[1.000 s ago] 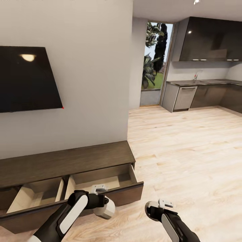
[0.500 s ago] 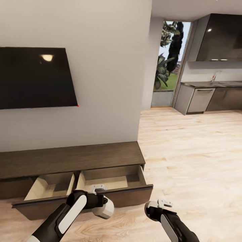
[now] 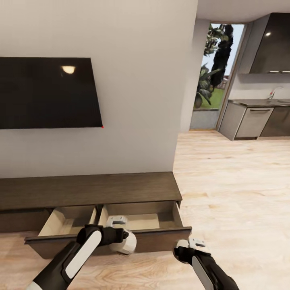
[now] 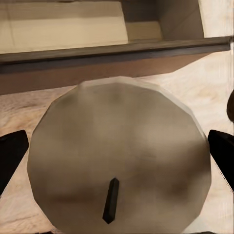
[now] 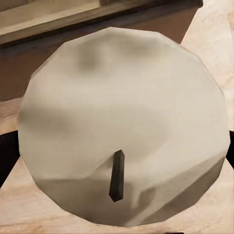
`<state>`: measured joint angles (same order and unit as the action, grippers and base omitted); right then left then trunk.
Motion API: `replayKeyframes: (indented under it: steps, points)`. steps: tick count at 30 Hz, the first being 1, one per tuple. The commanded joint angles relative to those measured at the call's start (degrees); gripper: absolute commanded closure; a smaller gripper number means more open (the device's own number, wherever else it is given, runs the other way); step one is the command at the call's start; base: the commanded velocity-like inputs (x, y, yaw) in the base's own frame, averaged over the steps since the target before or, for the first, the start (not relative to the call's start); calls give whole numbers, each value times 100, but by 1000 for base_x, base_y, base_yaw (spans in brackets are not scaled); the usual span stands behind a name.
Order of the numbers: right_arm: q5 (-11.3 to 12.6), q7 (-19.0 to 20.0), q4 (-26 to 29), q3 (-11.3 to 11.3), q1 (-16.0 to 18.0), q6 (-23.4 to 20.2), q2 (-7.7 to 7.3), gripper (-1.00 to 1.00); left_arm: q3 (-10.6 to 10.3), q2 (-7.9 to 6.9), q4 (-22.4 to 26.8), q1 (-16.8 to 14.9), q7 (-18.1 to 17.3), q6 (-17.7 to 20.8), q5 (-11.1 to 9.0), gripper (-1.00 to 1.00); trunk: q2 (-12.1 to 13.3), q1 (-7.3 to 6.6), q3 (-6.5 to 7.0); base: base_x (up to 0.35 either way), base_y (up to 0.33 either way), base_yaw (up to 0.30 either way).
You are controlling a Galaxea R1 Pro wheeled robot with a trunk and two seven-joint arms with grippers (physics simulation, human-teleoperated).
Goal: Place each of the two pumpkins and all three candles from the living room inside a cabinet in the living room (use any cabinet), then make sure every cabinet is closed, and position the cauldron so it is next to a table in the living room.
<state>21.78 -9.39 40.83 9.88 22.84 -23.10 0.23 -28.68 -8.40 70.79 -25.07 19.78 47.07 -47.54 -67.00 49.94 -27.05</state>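
Head view: you are facing the cabinet (image 3: 88, 191), its two drawers standing open below the television (image 3: 48, 92).
Left tool (image 4: 117, 146): gripping a pale candle (image 4: 119, 161) over the floor.
Right tool (image 5: 117, 141): gripping another candle (image 5: 124, 126) beside the drawer front.

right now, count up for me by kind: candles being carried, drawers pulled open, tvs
candles: 2 (left candle, right candle)
open drawers: 2 (left drawer, right drawer)
tvs: 1 (tv)
total: 5
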Motion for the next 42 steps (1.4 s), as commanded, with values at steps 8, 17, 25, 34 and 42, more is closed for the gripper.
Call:
replayKeyframes:
  steps: [8,17,25,34,42]
  points:
    - [98,-264,1629,26,-1,-1232,-14,100,-15,-209,582,10,117,37,-50,100,319,-176,137,1,0,1]
    - [184,-797,2247,35,-4,-1872,170,100,99,-389,749,19,144,39,-36,100,679,-374,299,0,0,0]
    - [181,-1214,1848,74,216,-2369,692,100,507,-267,440,19,589,46,-2,100,1000,-549,442,0,0,0]
    - [178,-1215,1908,91,230,-2384,715,100,501,-229,410,19,650,32,52,100,1281,-703,568,0,0,0]
    - [186,-1191,1897,229,230,-2033,723,100,531,-231,401,19,675,22,54,100,1281,-703,568,137,-89,96]
